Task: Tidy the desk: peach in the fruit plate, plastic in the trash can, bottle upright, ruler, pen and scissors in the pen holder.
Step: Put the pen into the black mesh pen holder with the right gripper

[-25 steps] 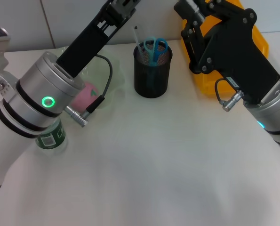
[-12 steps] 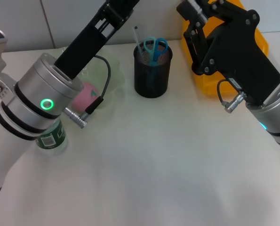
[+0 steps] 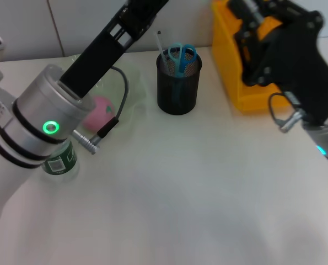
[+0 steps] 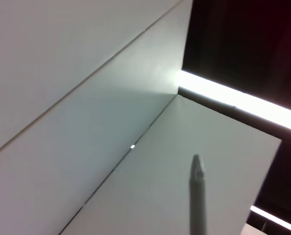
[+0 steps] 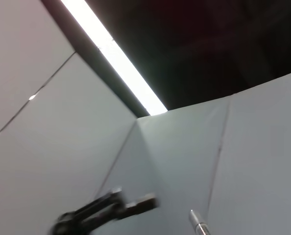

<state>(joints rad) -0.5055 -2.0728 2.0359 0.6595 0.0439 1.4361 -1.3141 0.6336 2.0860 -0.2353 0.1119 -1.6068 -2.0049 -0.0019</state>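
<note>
The black mesh pen holder (image 3: pixel 177 83) stands at the back middle of the desk, with the blue-handled scissors (image 3: pixel 181 55) and a thin white pen (image 3: pixel 160 43) upright in it. The pink peach (image 3: pixel 100 110) lies in the pale green fruit plate (image 3: pixel 128 88), partly behind my left arm. Under that arm stands the upright bottle (image 3: pixel 59 161) with a green label. The yellow trash can (image 3: pixel 238 83) is at the back right. Both arms rise out of the top of the head view. A dark blurred shape (image 5: pixel 106 210) in the right wrist view may be the left arm's end. Ruler and plastic are out of view.
My left arm (image 3: pixel 53 121) slants across the plate and bottle, with a cable (image 3: pixel 111 118) hanging over the peach. My right arm (image 3: pixel 296 61) stands over the trash can's right side. Both wrist views show mostly wall and ceiling, each with a thin grey rod (image 4: pixel 198 196).
My right arm has swung to the right and upward, uncovering the front of the yellow trash can. My left arm has shifted slightly lower and to the left.
</note>
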